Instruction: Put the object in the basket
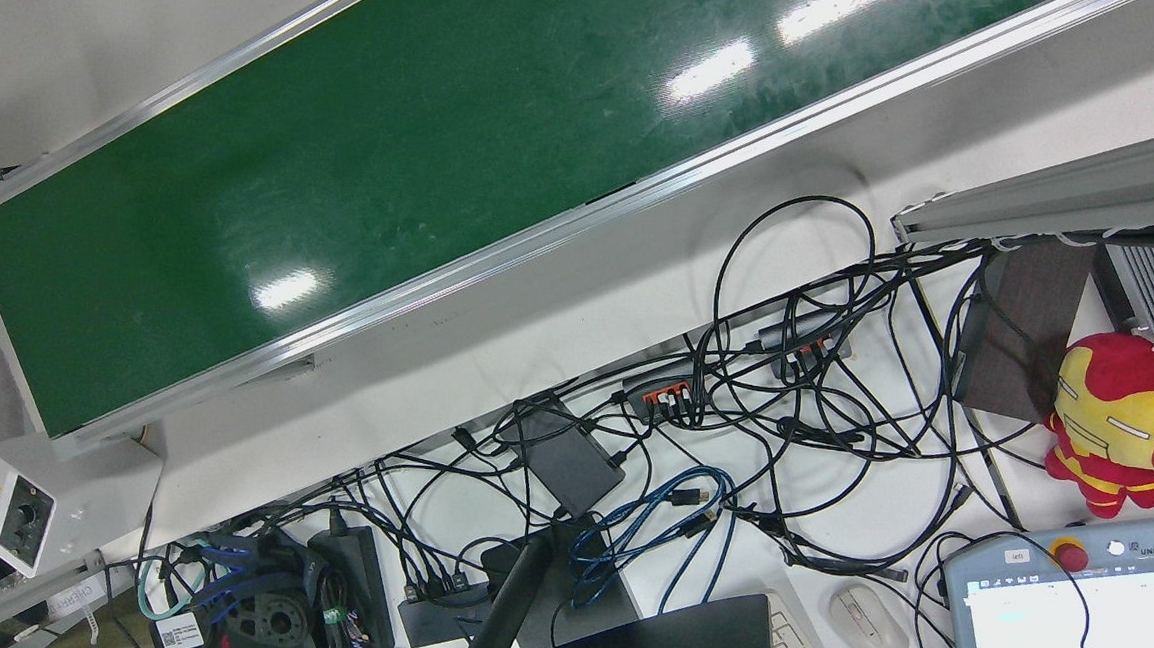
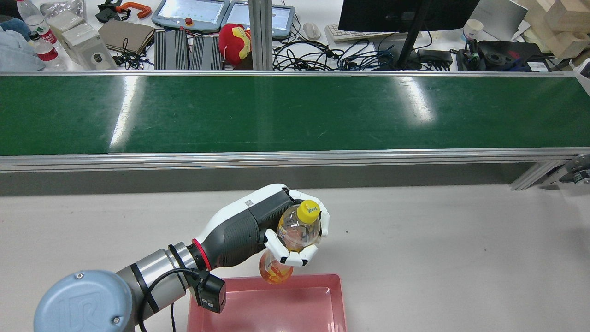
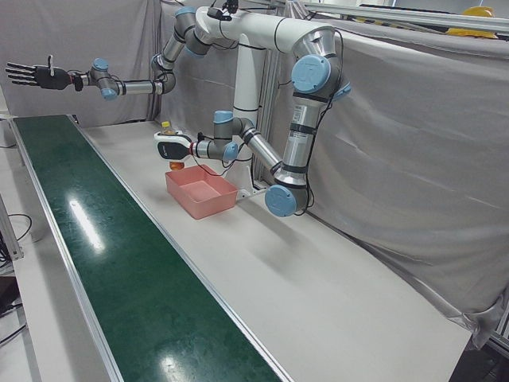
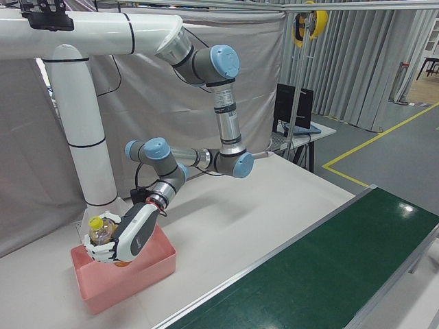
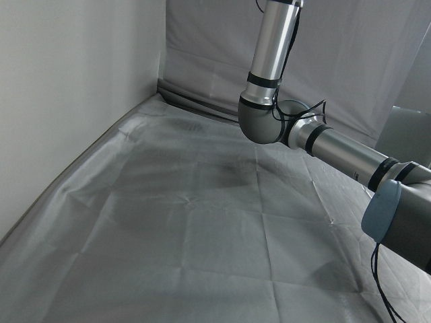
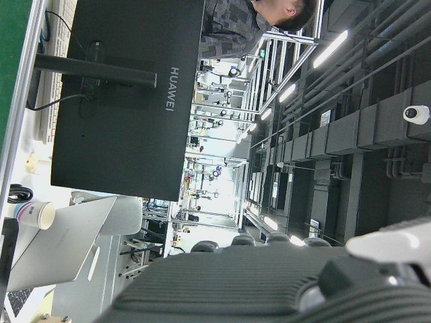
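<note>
My left hand (image 2: pixel 249 226), white with a dark textured palm, is shut on a clear bottle (image 2: pixel 298 227). The bottle has a yellow cap and orange liquid at its bottom, and I hold it roughly upright. The bottle's base hangs just over the far rim of the pink basket (image 2: pixel 339 302). The same hand (image 4: pixel 136 236), bottle (image 4: pixel 97 225) and basket (image 4: pixel 134 281) show in the right-front view. They also show small in the left-front view: hand (image 3: pixel 171 146), basket (image 3: pixel 216 205). My right hand (image 3: pixel 32 76) is dark. It is raised high over the belt's far end, with fingers spread and empty.
A long green conveyor belt (image 2: pixel 295 113) runs across the station beyond the basket. Behind it a desk holds a monitor (image 2: pixel 405 14), tangled cables (image 1: pixel 814 379) and a red plush toy (image 1: pixel 1122 417). The white support column (image 4: pixel 75 116) and grey curtains stand behind the arms.
</note>
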Tool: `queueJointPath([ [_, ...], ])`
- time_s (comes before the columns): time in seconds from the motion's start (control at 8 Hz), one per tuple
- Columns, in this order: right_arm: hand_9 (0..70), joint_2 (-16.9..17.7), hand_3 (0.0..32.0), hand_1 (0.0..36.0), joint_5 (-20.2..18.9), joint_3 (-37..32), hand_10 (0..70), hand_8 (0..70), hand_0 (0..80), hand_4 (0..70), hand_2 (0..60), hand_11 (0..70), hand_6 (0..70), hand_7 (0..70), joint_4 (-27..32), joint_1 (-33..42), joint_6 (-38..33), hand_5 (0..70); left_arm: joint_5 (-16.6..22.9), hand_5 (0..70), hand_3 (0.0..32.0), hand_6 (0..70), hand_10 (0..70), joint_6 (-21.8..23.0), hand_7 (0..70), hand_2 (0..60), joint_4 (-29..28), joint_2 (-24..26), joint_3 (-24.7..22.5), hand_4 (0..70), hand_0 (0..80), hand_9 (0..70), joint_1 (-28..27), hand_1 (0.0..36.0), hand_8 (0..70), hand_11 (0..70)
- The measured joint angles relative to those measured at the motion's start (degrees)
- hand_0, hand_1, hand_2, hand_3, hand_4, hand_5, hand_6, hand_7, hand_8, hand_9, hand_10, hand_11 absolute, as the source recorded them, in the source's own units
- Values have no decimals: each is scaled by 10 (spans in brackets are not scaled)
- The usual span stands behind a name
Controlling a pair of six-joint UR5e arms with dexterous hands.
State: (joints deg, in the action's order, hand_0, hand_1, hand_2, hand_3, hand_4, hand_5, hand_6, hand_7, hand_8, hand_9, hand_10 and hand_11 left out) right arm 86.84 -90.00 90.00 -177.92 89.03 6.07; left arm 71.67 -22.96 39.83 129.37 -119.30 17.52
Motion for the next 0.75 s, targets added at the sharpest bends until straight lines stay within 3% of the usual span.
queueJointPath([
  [0.25, 0, 0, 0, 0, 0, 0, 0, 0, 0, 0, 0, 0, 0, 0, 0, 0, 0, 0, 5, 700, 0, 700, 484, -37, 700, 600, -19, -39, 0, 700, 536, 700, -41, 360, 700, 689],
  [0.38, 0, 0, 0, 0, 0, 0, 0, 0, 0, 0, 0, 0, 0, 0, 0, 0, 0, 0, 5, 700, 0, 459, 355, -45, 389, 600, -43, -78, 1, 700, 494, 700, -55, 360, 576, 512],
  [0.5, 0, 0, 0, 0, 0, 0, 0, 0, 0, 0, 0, 0, 0, 0, 0, 0, 0, 0, 5, 700, 0, 204, 269, -49, 221, 600, -64, -113, 1, 466, 460, 511, -61, 360, 402, 404],
  [0.62, 0, 0, 0, 0, 0, 0, 0, 0, 0, 0, 0, 0, 0, 0, 0, 0, 0, 0, 6, 612, 0, 101, 208, -50, 173, 600, -74, -136, 0, 255, 472, 382, -63, 360, 284, 323],
  [0.75, 0, 0, 0, 0, 0, 0, 0, 0, 0, 0, 0, 0, 0, 0, 0, 0, 0, 0, 10, 579, 0, 53, 200, -50, 146, 512, -71, -155, -5, 133, 563, 279, -64, 299, 204, 317],
])
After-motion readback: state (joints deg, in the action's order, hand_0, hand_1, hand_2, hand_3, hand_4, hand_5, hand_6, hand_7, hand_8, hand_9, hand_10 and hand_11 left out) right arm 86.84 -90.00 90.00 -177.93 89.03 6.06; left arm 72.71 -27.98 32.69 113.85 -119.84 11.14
